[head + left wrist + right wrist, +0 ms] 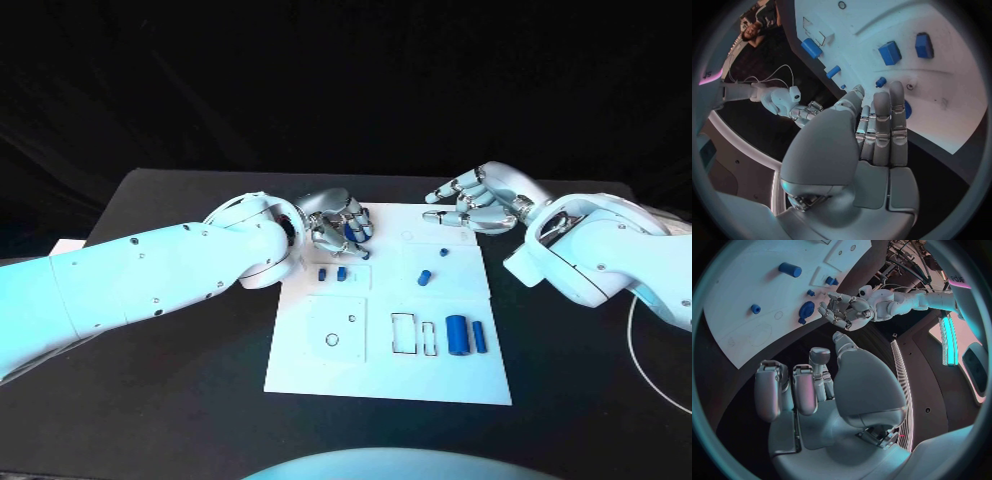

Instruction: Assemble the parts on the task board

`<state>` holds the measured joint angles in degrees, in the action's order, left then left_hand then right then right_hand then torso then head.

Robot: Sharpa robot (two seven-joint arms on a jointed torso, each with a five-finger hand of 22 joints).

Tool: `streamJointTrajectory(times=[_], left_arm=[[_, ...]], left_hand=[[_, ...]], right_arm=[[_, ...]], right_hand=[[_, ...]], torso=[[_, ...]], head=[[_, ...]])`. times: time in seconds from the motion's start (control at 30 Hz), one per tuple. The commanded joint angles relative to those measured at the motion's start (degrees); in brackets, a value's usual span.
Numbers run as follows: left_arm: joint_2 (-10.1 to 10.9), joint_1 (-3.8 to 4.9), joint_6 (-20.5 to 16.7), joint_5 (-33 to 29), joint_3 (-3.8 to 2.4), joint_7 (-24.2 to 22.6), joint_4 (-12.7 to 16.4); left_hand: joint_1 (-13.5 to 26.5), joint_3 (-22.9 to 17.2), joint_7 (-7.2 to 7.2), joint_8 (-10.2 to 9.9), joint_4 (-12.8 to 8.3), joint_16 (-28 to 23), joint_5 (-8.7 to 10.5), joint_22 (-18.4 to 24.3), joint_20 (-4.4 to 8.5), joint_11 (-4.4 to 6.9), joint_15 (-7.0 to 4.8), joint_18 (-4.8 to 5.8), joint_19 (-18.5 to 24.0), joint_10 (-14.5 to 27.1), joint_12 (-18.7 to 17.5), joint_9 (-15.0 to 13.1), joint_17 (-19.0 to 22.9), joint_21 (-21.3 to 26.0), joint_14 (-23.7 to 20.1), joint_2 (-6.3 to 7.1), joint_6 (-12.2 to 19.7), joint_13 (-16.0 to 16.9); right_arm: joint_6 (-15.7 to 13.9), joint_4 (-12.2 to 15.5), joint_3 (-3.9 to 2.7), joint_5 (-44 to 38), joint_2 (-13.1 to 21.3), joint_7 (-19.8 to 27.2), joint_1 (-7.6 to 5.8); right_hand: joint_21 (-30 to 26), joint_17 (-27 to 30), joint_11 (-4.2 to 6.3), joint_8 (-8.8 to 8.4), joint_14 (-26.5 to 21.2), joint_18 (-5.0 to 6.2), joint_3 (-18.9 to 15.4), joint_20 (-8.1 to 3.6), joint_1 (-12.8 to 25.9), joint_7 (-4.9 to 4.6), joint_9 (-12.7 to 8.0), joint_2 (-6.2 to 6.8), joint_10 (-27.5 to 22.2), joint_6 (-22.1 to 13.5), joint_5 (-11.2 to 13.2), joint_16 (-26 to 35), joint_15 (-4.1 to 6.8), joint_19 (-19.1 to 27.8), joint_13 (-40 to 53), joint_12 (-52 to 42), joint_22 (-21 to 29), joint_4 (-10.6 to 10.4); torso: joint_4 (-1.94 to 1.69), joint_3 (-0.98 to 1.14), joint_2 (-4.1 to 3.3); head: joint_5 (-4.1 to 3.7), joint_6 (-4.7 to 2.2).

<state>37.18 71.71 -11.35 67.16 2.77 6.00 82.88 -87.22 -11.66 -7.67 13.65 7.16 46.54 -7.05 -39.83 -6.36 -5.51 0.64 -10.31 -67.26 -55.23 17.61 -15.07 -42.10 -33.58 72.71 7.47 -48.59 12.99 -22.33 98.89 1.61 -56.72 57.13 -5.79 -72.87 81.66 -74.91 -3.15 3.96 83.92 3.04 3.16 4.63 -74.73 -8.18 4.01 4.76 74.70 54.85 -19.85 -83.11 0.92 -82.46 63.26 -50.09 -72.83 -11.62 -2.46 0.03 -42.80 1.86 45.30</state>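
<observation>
Black cloth covers the bench (173,390), and on it lies the white task board (389,375); nearest the robot, two blue bars (464,335) rest beside the board's outlined slots, probably waiting to go in. Farther along the board sit a small pair of blue parts (330,272) and two blue pegs (424,277). At the board's far edge the left hand (340,226) hovers, fingers (882,131) close together around what looks like a blue piece, though I cannot tell whether it is gripped, while the right hand (483,203) waits beyond the far corner with fingers loosely curled, holding nothing.
</observation>
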Motion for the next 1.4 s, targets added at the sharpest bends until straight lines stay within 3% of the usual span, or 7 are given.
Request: streamJointTrajectory(times=[0.03,0.17,0.23,0.33,0.6,1.4], left_arm=[[-1.02,-0.18,-0.85,10.37,0.12,-4.42,-0.86],[-2.16,-0.34,0.85,12.85,0.23,-2.28,-1.81],[-2.7,-0.4,1.83,14.01,0.25,-1.04,-2.25],[-3.55,-0.46,3.06,15.63,0.27,0.76,-3.02],[-5.3,-0.52,4.98,18.62,0.26,4.08,-4.59],[-7.42,-0.53,9.0,20.3,0.24,6.62,-6.3]], left_hand=[[1.47,0.4,-0.3,-1.18,0.78,7.78,-0.09,-0.46,0.09,0.12,-0.07,-0.26,-2.51,-0.76,-1.24,1.48,-6.46,-1.12,4.31,0.56,-1.41,-1.97],[2.57,1.33,-0.55,-2.47,1.37,18.84,-0.03,-7.8,0.27,0.34,-0.31,1.19,-7.72,-1.57,-2.14,3.26,-16.4,-9.81,8.72,0.61,-3.52,-4.18],[2.51,1.51,-0.39,-2.81,1.35,24.19,-0.03,-13.84,0.52,0.54,-0.57,2.33,-10.83,-2.38,-2.29,3.86,-21.78,-16.73,10.93,0.58,-4.69,-4.94],[2.23,1.23,-0.18,-3.31,1.38,27.93,-0.08,-19.25,0.84,0.78,-0.86,3.34,-13.32,-3.8,-2.66,4.66,-25.35,-22.82,12.36,0.2,-6.27,-5.98],[1.31,-0.48,0.3,-4.15,1.22,28.79,-0.18,-23.85,1.32,1.24,-1.33,4.15,-15.2,-6.08,-3.84,5.78,-25.02,-27.87,12.99,-0.18,-8.35,-7.56],[0.83,-3.64,0.59,-5.12,0.74,28.0,-0.17,-26.8,1.59,1.52,-1.61,4.69,-15.87,-8.27,-5.47,6.96,-22.47,-30.8,12.81,0.13,-10.47,-9.05]], right_arm=[[0.83,0.01,0.0,-0.11,-0.12,0.32,0.08],[0.91,-0.03,0.0,-0.11,-0.17,0.32,0.1],[0.95,-0.08,0.0,-0.11,-0.2,0.32,0.11],[0.98,-0.14,0.0,-0.11,-0.23,0.33,0.11],[1.01,-0.21,0.0,-0.11,-0.33,0.36,0.12],[1.1,-0.16,0.0,-0.11,-0.46,0.38,0.13]], right_hand=[[-0.25,-4.18,0.13,0.02,3.75,0.52,-0.23,-0.03,0.16,-0.01,0.01,-0.45,-0.3,0.42,-0.28,0.33,0.45,0.18,-0.04,0.12,0.06,0.01],[-0.25,-4.18,0.13,0.02,3.75,0.52,-0.23,-0.03,0.16,-0.01,0.01,-0.45,-0.3,0.42,-0.28,0.33,0.45,0.18,-0.04,0.12,0.06,0.01],[-0.23,-4.23,0.14,0.02,3.76,0.52,-0.23,-0.03,0.13,0.0,0.01,-0.48,-0.31,0.42,-0.3,0.3,0.45,0.16,-0.06,0.15,0.02,0.02],[-0.23,-4.23,0.14,0.02,3.76,0.52,-0.23,-0.03,0.13,0.0,0.01,-0.48,-0.31,0.42,-0.3,0.3,0.45,0.16,-0.06,0.15,0.02,0.02],[-0.23,-4.23,0.14,0.02,3.76,0.52,-0.23,-0.03,0.13,0.0,0.01,-0.48,-0.31,0.42,-0.3,0.3,0.45,0.16,-0.06,0.15,0.02,0.02],[-0.23,-4.23,0.14,0.02,3.76,0.52,-0.23,-0.03,0.13,0.0,0.01,-0.48,-0.31,0.42,-0.3,0.3,0.45,0.16,-0.06,0.15,0.02,0.02]], torso=[[-0.02,0.03,0.02],[-0.08,0.01,0.02],[-0.06,0.01,0.01],[-0.02,0.02,0.0],[-0.01,0.07,0.01],[-0.07,0.08,0.04]], head=[[-0.22,-0.17],[-0.35,-0.24],[-0.33,-0.25],[-0.27,-0.29],[-0.31,-0.1],[-0.43,0.26]])
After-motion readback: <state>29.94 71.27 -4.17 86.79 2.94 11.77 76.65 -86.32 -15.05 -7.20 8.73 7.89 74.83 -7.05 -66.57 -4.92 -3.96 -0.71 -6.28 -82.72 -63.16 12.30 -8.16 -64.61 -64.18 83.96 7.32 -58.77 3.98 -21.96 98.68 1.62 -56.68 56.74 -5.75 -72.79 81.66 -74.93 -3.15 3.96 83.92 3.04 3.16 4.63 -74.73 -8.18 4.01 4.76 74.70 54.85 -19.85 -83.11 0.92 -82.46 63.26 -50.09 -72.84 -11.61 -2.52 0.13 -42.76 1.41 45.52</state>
